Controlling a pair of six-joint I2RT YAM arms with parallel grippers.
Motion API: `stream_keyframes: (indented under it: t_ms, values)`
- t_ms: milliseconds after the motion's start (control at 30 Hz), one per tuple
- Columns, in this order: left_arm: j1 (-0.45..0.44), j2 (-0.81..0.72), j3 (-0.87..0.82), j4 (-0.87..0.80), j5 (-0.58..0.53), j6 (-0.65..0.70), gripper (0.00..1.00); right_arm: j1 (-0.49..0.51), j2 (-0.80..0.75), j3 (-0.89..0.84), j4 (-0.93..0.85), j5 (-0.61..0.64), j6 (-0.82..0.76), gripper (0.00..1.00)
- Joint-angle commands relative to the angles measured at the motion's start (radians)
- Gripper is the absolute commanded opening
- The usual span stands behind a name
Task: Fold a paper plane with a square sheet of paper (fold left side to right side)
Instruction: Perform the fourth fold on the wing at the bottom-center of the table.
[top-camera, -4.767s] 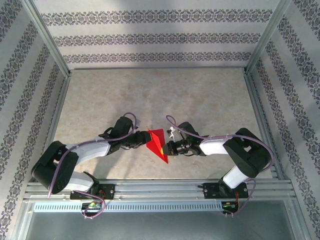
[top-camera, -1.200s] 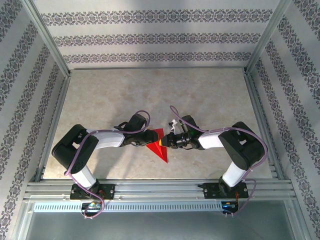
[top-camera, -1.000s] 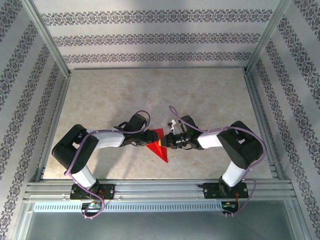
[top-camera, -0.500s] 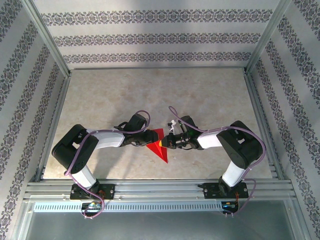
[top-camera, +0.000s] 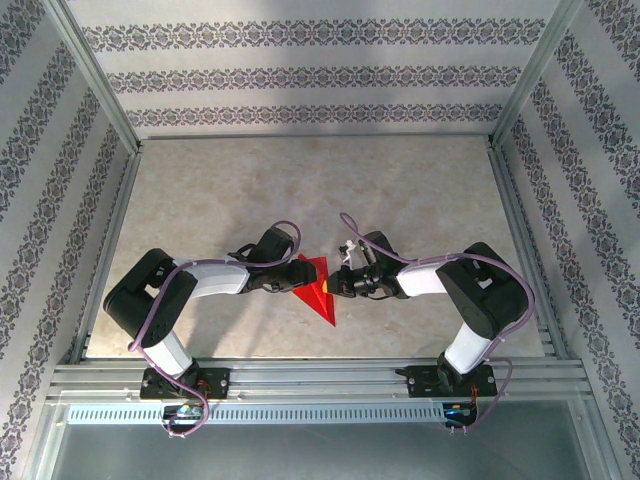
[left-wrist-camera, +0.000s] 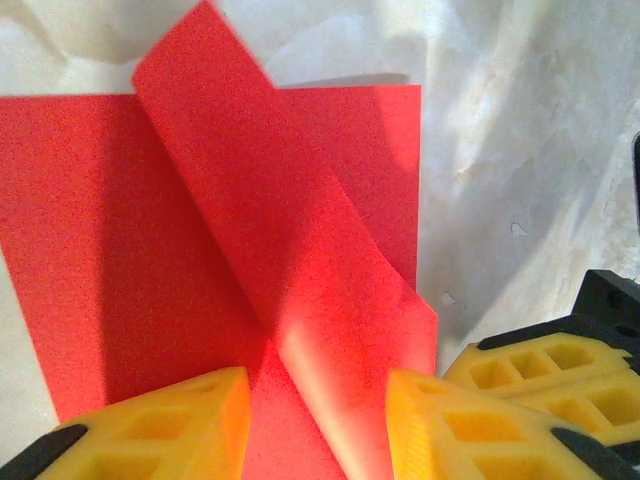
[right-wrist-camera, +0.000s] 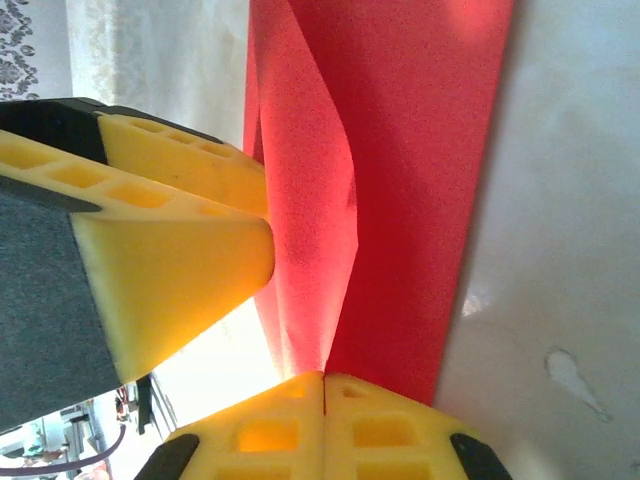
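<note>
- Folding the left side over to the right is the step in hand, judged mid-fold. The square sheet of paper (top-camera: 322, 303) lies low centre in the top view on the surface (top-camera: 300, 180), between both arms, showing a roughly triangular red outline.
- Left gripper (top-camera: 291, 283) sits at the sheet's left edge and right gripper (top-camera: 339, 288) at its right edge. They are close together over the paper.
- Left wrist view: the left fingers (left-wrist-camera: 170, 425) are apart at the bottom of the frame, straddling a raised flap (left-wrist-camera: 250, 200) that curls up off the flat layer. The flap runs between them; cannot tell if it touches the pads.
- Right wrist view: the right fingers (right-wrist-camera: 270, 435) are together, seam at bottom centre, clamped on a thin edge of the red sheet where the curl comes down into them.
- The big yellow finger at the left of the right wrist view looks like the left gripper's, just beside the curl.
- To do it well (judgement): hold the pinch firm and carry the flap across so edge meets edge with no twist. The bend is a soft roll, not yet a crease.
- Left fingers should press along the roll line, sweeping out from the middle, only once the edges line up.
- Risk: the thin paper slips or skews, the flat layer drags on the smooth surface, and the crease lands crooked.
</note>
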Motion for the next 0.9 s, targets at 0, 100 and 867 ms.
stream_keyframes:
  t_ms: [0, 100, 867]
  values:
    - [-0.012, 0.011, 0.012, -0.061, -0.026, 0.025, 0.42, -0.01, -0.023, 0.002, -0.036, 0.02, -0.038, 0.0]
    - [-0.012, 0.011, 0.012, -0.061, -0.025, 0.025, 0.42, -0.012, -0.026, 0.007, -0.052, 0.03, -0.048, 0.0]
    - [-0.012, 0.019, 0.017, -0.059, -0.02, 0.026, 0.42, -0.026, -0.029, 0.033, -0.098, 0.046, -0.087, 0.0]
